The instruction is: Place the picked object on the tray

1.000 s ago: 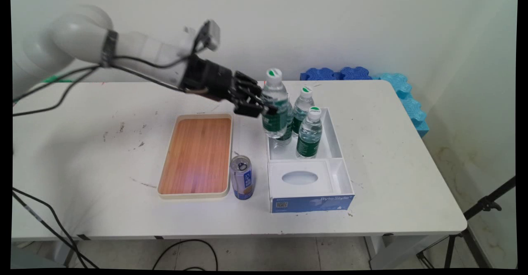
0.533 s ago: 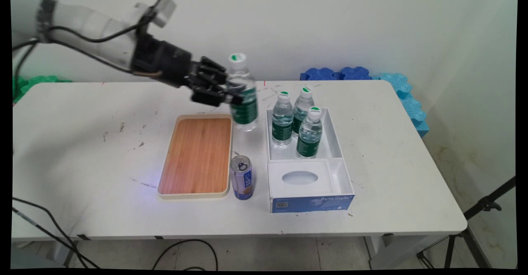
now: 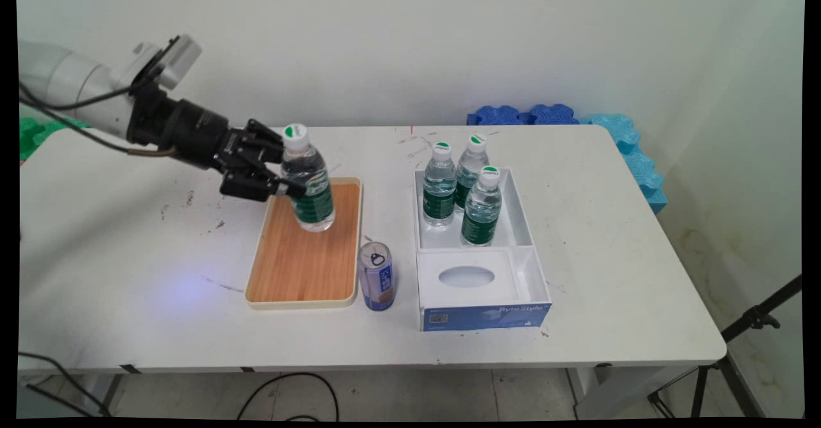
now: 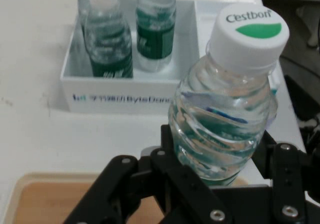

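Upright, seemingly, bottle (image 3: 309,184) gripped above tray (image 3: 282,274), cap up.

Clear water bottle (image 3: 308,184) with green label and white cap, upright in the gripper (image 3: 282,181), over the wooden tray (image 3: 301,261).

Looks like a robot lab or test room: scuffed white folding table (image 3: 577,299) against bare white wall (image 3: 410,43), blue foam interlocking mats (image 3: 616,139) stacked behind, black tripod leg (image 3: 757,325) at right, loose black cables (image 3: 288,396) underneath.
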{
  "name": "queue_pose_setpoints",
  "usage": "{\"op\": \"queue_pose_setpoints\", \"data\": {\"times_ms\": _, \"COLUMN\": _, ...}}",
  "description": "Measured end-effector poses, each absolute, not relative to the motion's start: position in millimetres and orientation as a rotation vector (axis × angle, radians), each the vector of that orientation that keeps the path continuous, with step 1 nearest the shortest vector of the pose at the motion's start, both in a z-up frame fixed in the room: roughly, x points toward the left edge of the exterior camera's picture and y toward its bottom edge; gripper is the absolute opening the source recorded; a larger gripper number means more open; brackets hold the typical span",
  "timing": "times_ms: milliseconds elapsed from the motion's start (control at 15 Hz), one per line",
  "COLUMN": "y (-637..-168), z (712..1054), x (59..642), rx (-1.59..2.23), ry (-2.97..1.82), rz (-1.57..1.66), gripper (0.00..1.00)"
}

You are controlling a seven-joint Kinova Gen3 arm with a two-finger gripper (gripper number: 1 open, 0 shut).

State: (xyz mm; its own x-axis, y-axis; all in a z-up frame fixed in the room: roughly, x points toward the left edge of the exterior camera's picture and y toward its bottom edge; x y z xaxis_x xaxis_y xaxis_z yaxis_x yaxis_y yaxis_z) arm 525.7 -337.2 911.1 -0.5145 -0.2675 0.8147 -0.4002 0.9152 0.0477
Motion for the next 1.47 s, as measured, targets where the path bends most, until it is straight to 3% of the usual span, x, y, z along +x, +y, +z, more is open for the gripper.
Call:
{"op": "queue_pose_setpoints", "data": {"times_ms": 1200, "y": -323, "z": 823, "x": 520, "rx": 0.476, "ry": -2.175, "rz": 0.171, "gripper": 0.0}}
{"op": "queue_pose_setpoints", "data": {"times_ms": 1267, "y": -323, "z": 820, "x": 519, "rx": 0.477, "ry": -2.176, "rz": 0.169, "gripper": 1.0}}
{"op": "queue_pose_setpoints", "data": {"times_ms": 1467, "y": -321, "z": 814, "x": 516, "rx": 0.479, "ry": -2.178, "rz": 0.165, "gripper": 1.0}}
